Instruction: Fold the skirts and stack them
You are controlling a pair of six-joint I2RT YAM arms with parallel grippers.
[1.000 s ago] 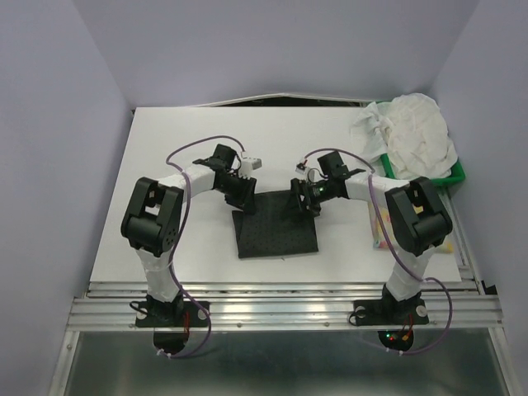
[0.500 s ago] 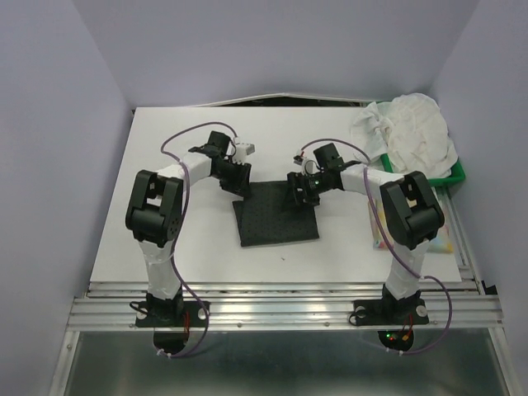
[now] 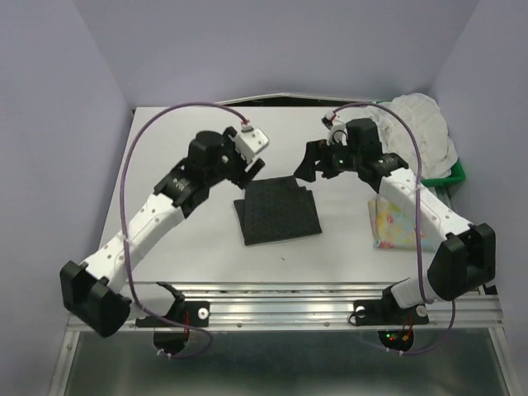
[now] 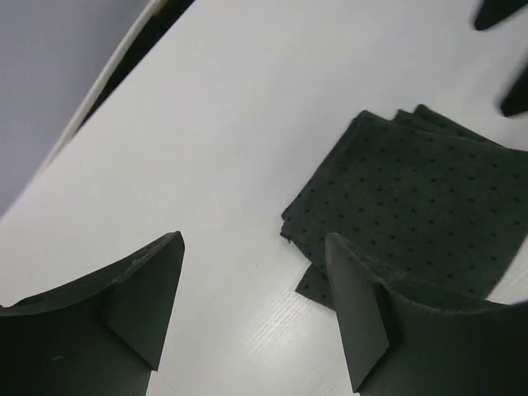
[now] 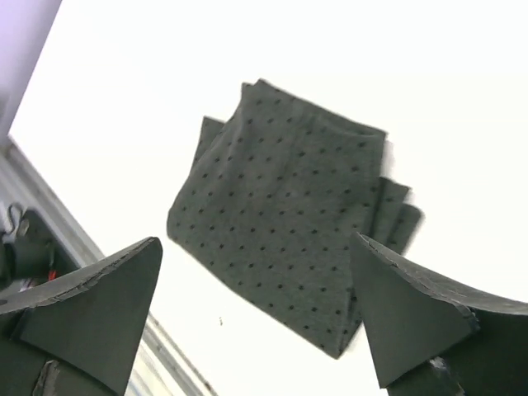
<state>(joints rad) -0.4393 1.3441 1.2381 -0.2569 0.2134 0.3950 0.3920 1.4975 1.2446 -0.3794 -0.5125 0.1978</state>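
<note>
The dark charcoal speckled skirt (image 3: 276, 212) lies folded into a rough square at the table's middle; it also shows in the left wrist view (image 4: 412, 210) and the right wrist view (image 5: 289, 219). My left gripper (image 3: 248, 170) (image 4: 256, 309) hovers open above its far left corner, holding nothing. My right gripper (image 3: 311, 166) (image 5: 256, 309) hangs open over its far right corner, also with nothing in it. A pastel yellow floral skirt (image 3: 396, 224) lies folded at the right, partly under my right arm. The white crinkly skirt (image 3: 422, 132) is heaped at the back right.
A green plastic tray (image 3: 456, 172) holds the white heap at the back right corner. Purple cables loop high over both arms. Metal rails run along the near table edge (image 3: 280, 290).
Both grippers have let go of the dark skirt's far edge, opened wider and lifted up and back. Both arms have stretched out, and the yellow skirt now shows more.
</note>
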